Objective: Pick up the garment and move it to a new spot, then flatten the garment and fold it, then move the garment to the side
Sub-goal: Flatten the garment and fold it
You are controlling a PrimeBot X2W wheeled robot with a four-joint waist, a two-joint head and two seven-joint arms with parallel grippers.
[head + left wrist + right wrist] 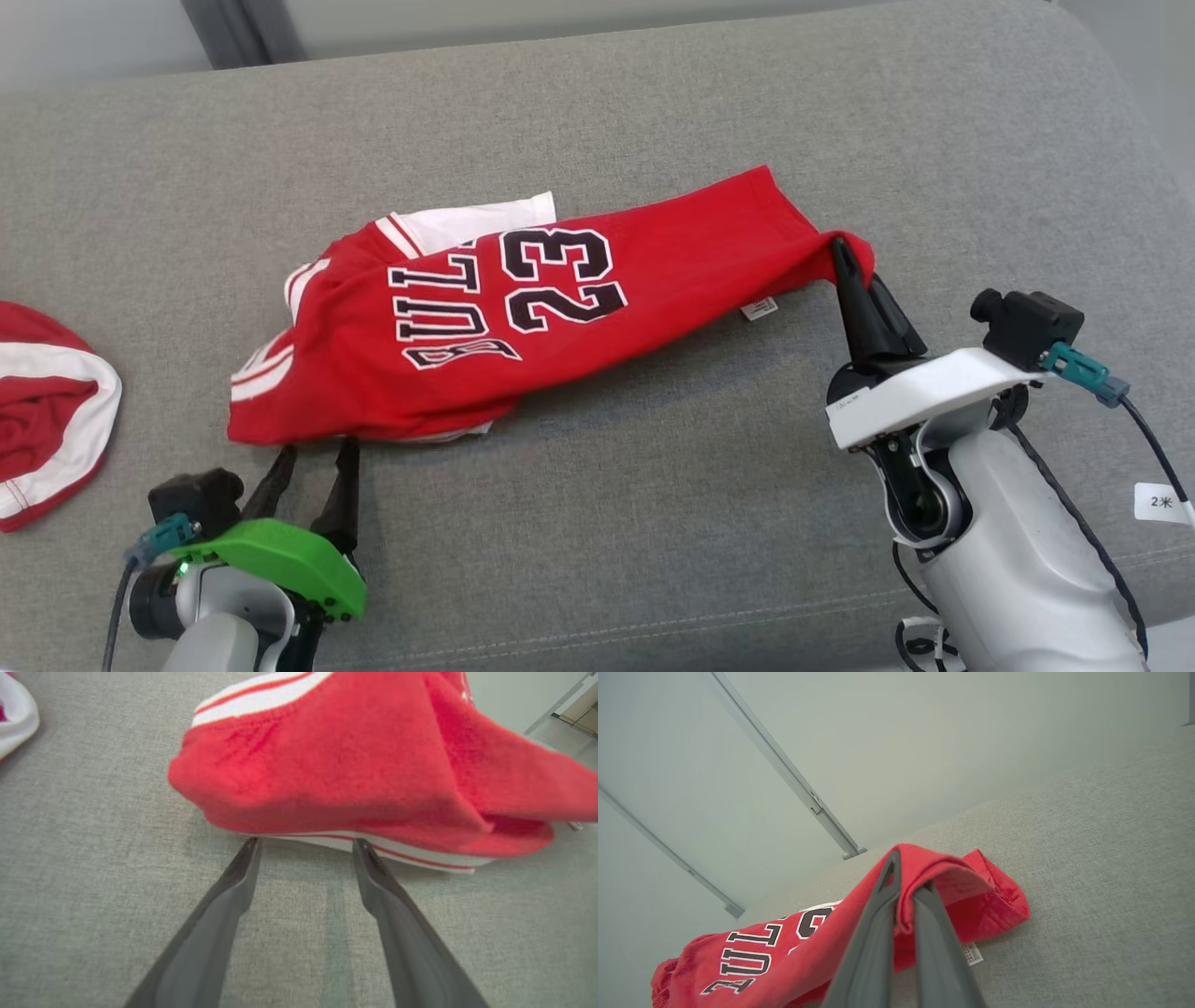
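A red garment (523,317) with black lettering and white trim lies crumpled on the grey sofa seat (653,485). My right gripper (837,248) is shut on its right-hand edge and holds that corner raised; in the right wrist view red cloth (943,882) is pinched between the dark fingers (873,933), gripper (908,877). My left gripper (317,455) stands open just in front of the garment's near left edge. In the left wrist view its two fingertips (252,847) touch the white-striped hem (397,851), gripper (306,844), with nothing between them.
A second red and white piece of clothing (47,411) lies at the sofa's left edge. The grey seat stretches wide in front of and behind the garment. A pale wall with a metal rail (784,770) rises behind the sofa.
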